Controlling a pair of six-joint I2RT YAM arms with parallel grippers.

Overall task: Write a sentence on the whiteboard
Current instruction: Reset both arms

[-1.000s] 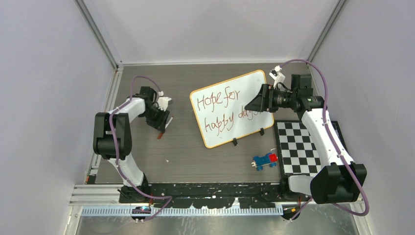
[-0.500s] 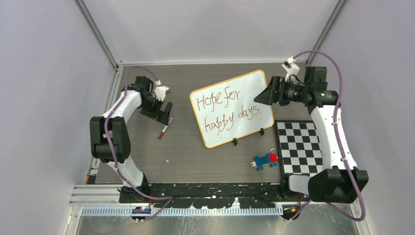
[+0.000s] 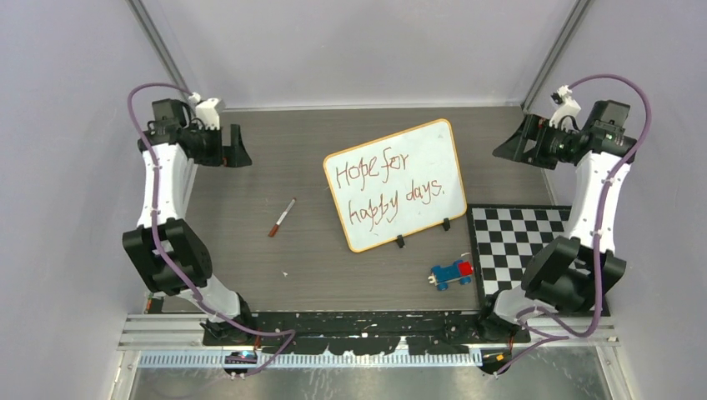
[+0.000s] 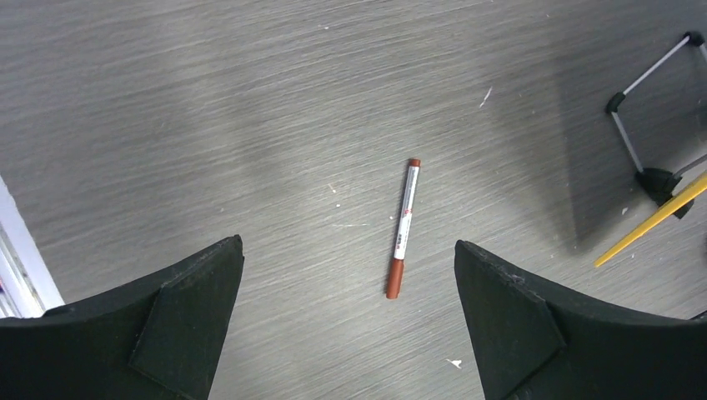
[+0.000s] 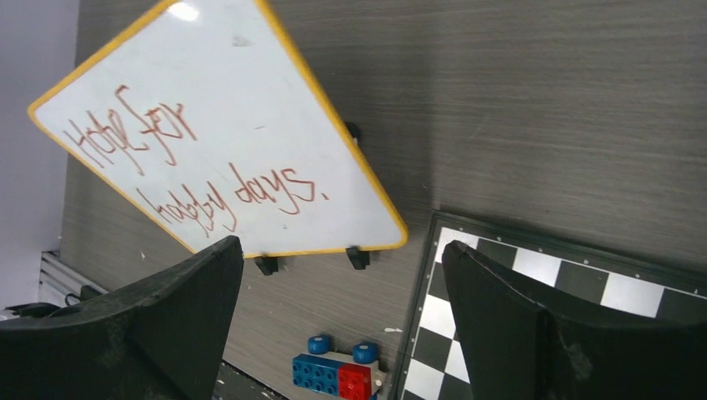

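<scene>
**Whiteboard** [image 3: 393,185]: yellow-framed, propped tilted on its stand [image 4: 646,158] at mid-counter [image 3: 275,167]. Lettered in red, two lines: "Hope for / happy days." Closed with a full stop.

**Marker** [image 4: 403,227]: red, lying flat on bare counter, left of the whiteboard and well apart from it. Touched by nothing.

**Left end effector** [image 4: 350,325]: held high over the far-left corner, spread wide, holding nothing. Marker framed between its fingers, far below.

**Right end effector** [image 5: 342,333]: held high over the far-right corner, likewise spread wide and holding nothing. Faces the whiteboard, near the checkerboard [image 3: 517,250] and toy block car [image 3: 451,273].

**Step in hand:** judged to be the close of the task, with the sentence written and the marker set down.

**Next move:** probably none. For any added words, a descent of the left end effector onto the marker, aligned across its barrel, then a carry to the blank lower margin.

**Not made out:**
- Back of the whiteboard.
- Whiteboard itself in the left wrist view, cut to a yellow edge and stand legs.
- Lower part of the toy block car in the right wrist view, clipped at the bottom edge.
</scene>
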